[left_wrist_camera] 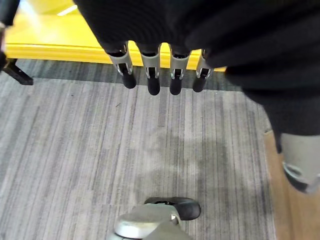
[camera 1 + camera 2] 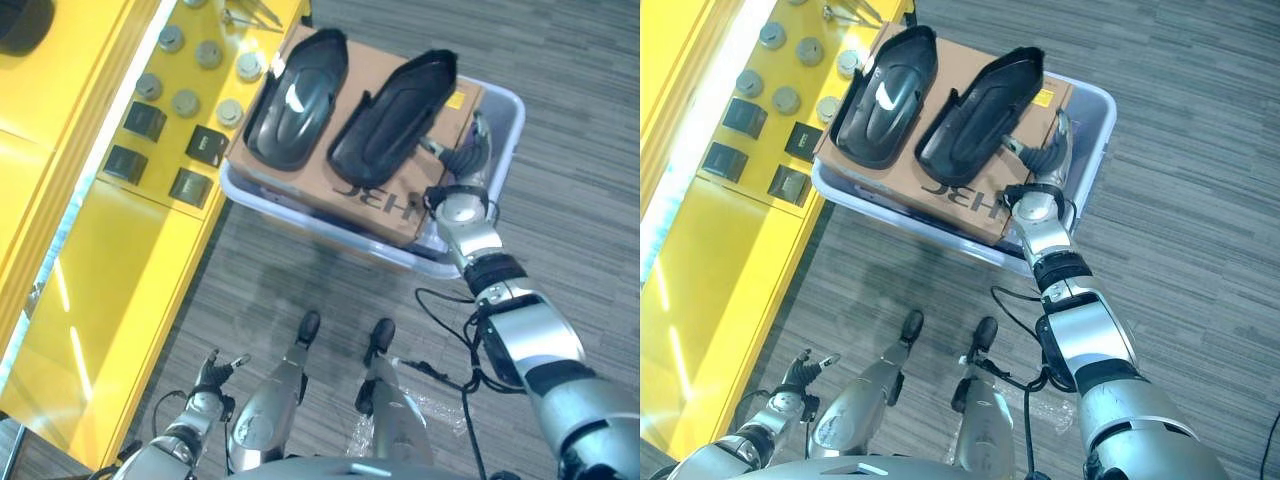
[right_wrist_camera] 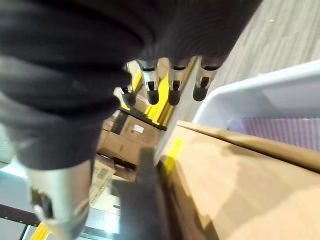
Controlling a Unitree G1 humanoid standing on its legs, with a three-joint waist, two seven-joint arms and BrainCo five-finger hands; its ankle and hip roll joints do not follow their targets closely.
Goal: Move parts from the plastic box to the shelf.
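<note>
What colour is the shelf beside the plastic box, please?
Bright yellow; the shelf shows best in the left eye view.

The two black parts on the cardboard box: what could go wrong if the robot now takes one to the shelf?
1. The right hand is at the nearer black part's long right side; a grasp there may let it tip or slip.
2. The cardboard box lies loose on the plastic box; pulling could shift it and disturb the other black part.
3. The yellow shelf already holds small round and square pieces, which an incoming part may knock.
</note>
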